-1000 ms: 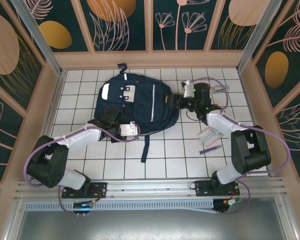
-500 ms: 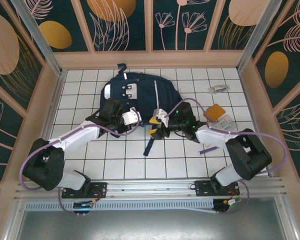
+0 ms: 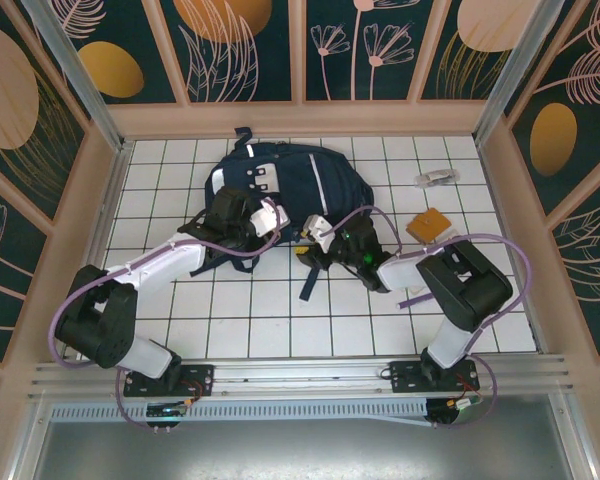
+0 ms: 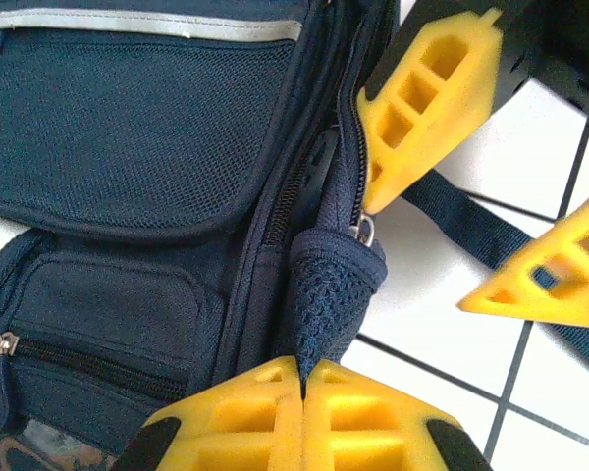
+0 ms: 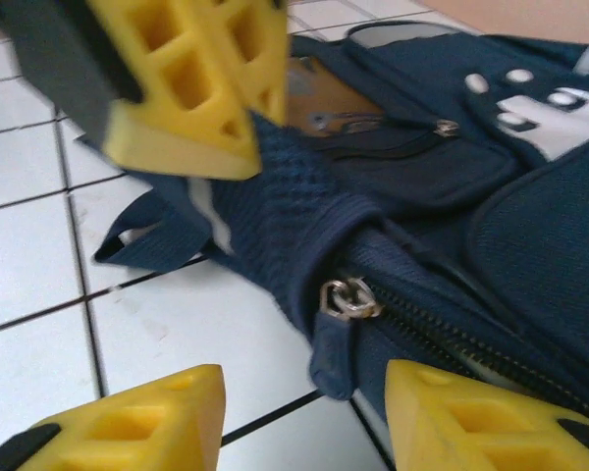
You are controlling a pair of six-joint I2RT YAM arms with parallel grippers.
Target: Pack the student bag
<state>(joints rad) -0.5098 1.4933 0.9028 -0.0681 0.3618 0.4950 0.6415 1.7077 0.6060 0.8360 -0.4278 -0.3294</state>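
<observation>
The student bag [image 4: 128, 128] was pinched by the left gripper [image 4: 302, 381]; its zipper pull [image 5: 346, 299] was flanked by the parted right gripper [image 5: 304, 385].

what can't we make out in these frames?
Top view: orange item and pale item right of the student bag, too small to identify.
Left wrist view: left pincer pinches a mesh flap; fabric hides the bag's inside, the bottom edge cuts off the fingers.
Right wrist view: right pincer straddles the zipper pull; image blurred, contact unclear.
</observation>
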